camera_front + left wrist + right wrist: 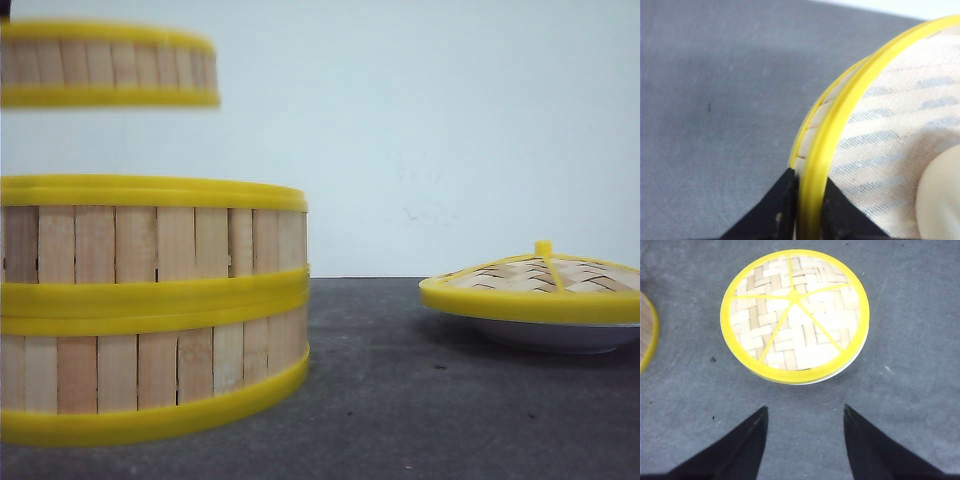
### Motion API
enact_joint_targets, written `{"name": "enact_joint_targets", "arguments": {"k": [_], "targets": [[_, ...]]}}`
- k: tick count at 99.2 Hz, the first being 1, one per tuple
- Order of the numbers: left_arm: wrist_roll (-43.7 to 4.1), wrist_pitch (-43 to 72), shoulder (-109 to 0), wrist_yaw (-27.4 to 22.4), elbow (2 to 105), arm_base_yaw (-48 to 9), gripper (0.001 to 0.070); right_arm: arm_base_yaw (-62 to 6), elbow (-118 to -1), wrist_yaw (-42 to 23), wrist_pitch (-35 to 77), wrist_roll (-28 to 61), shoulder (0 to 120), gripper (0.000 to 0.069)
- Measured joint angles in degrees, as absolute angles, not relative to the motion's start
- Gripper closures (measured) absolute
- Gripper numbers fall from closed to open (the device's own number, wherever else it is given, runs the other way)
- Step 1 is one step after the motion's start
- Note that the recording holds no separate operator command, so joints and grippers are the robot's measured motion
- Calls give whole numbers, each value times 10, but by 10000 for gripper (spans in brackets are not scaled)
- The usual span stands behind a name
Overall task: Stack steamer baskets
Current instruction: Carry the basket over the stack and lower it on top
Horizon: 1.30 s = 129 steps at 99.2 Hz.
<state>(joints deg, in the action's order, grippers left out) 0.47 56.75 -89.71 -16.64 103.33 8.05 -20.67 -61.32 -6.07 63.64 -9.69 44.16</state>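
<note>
The left hand point(807, 210) is clenched on the yellow rim of a steamer basket point(105, 65), held in the air above the two stacked baskets point(150, 310) on the counter point(420, 400). The right hand point(805, 440) hangs released over bare counter, near the woven lid point(795, 315) on its white plate point(545, 335).

Two steamer baskets point(150, 310), pale slats between yellow rings, stand stacked upright at the near left. A third basket point(108, 65) hangs level above them, not touching.
</note>
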Motion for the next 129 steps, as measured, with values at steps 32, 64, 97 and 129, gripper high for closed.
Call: {"name": "enact_joint_targets", "arguments": {"k": [32,64,97,129], "targets": [[20,577,-794,-137,955,19,682,-206,-613,-61,636,-90,442,402],[20,554,-698,-136,825,-28,682,-206,-613,-61,626,-88,442,402],[19,537,-689,-134,741,-78,682,-206,-612,-61,620,-88,442,402],[8,507,-689,-108,711,-95,682,-206,-612,-61,614,-88,442,402]]}}
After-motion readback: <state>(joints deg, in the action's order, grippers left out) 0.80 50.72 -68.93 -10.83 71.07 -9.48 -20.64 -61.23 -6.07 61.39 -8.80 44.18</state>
